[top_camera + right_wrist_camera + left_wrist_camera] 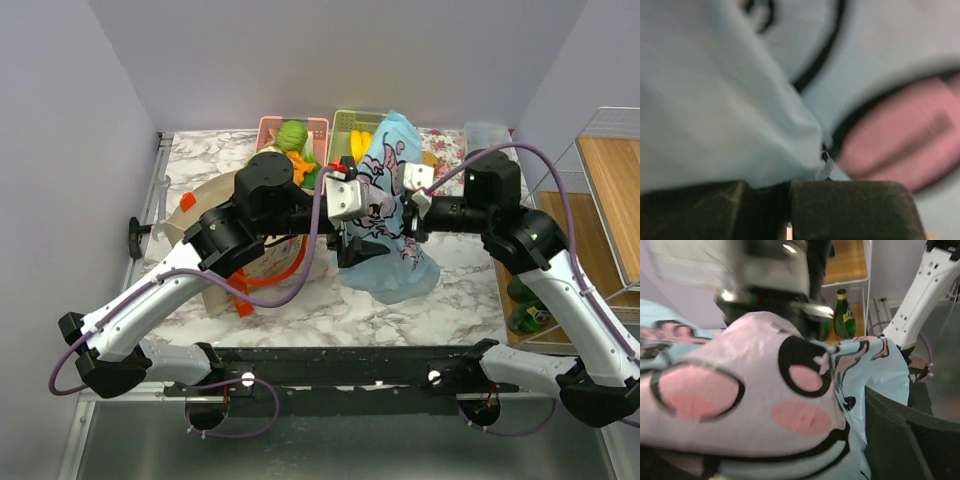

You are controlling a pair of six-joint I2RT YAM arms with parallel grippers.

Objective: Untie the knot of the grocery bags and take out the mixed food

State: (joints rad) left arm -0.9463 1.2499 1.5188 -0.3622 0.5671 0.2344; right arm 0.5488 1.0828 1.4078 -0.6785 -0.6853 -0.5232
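Reaching in from near edge, both arms meet at light blue bag (395, 275), standing tall mid-surface (460, 300). Right gripper (790, 202): jaws closed together, thin bag film pinched between pads. Left gripper (353, 240): against bag's printed side, jaws wide open. Knot not made out. Beige tote (225, 290) under left arm. Behind: green cabbage (293, 133) in pink basket (268, 125); bananas (360, 137) in green basket (340, 115).

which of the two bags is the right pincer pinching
The light blue plastic bag with pink cartoon print: the right pincer is shut on a fold of it. The beige tote with orange handles stands open under the left arm.
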